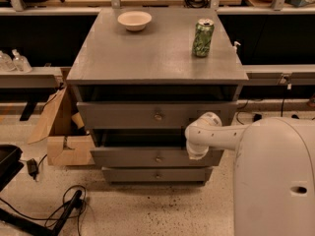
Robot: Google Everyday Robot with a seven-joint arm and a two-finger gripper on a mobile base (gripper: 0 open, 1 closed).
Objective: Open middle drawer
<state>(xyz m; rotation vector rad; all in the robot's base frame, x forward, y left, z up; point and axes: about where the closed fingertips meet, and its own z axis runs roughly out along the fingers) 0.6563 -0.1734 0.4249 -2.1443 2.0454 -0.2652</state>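
Cabinet (pixel 231 90): grey, three drawers stacked under a flat grey worktop (pixel 147 58).
Top drawer (pixel 123 116): tallest front, round knob at centre; dark gap between it and the worktop.
Middle drawer (pixel 128 158): second front down, small round metal knob at centre. It sits forward of the cabinet face with a dark slot open above it. Inside is in shadow, so I cannot tell what it holds.
Bottom drawer (pixel 128 175): narrowest front, small knob, close to the floor.
Hand (pixel 196 150): at the end of the white arm (pixel 216 134), which reaches in from the right. It is low against the right part of the middle drawer's upper edge, just below the top drawer. Turned away from the camera, its fingers hidden, so I cannot tell whether it is wide, narrow or holding anything.
Robot body (pixel 275 181): large white shell, lower right, in front of the cabinet's right side.
Bowl (pixel 134 19): white, at the rear of the worktop, left of centre; inside looks plain and pale.
Can (pixel 203 37): green, upright, right side of the worktop, well apart from the bowl.
Cardboard box (pixel 69 150): on the floor, touching the cabinet's left side, flaps up; contents unclear.
Bottles (pixel 15 62): two clear ones on a ledge at far left.
Cables (pixel 64 205): black, loose on the speckled floor, lower left.
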